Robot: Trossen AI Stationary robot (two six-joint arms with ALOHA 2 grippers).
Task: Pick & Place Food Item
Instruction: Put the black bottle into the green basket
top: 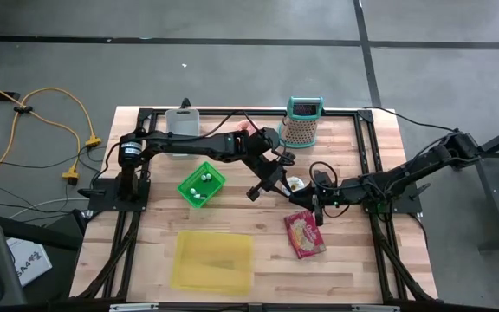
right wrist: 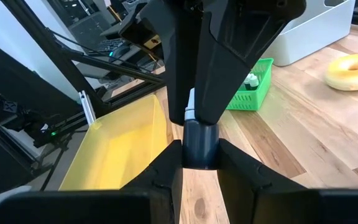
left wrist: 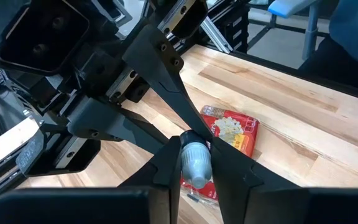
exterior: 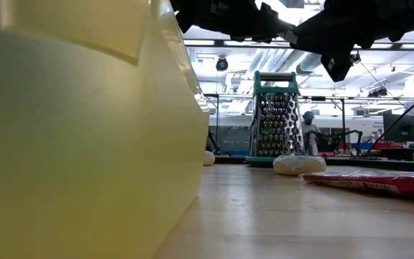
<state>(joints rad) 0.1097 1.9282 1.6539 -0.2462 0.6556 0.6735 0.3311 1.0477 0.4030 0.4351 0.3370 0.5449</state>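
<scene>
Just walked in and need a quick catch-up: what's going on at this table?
The left claw and the right claw meet above the middle of the table, each closed on one end of a small cylinder. It looks like a hand-over between the arms. A red snack packet lies on the wood close by, and a yellow tray sits further left.

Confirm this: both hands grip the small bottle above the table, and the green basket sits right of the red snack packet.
Wrong side. In the high view the green basket sits left of the red snack packet. Both hands, left hand and right hand, do grip the small bottle.
</scene>
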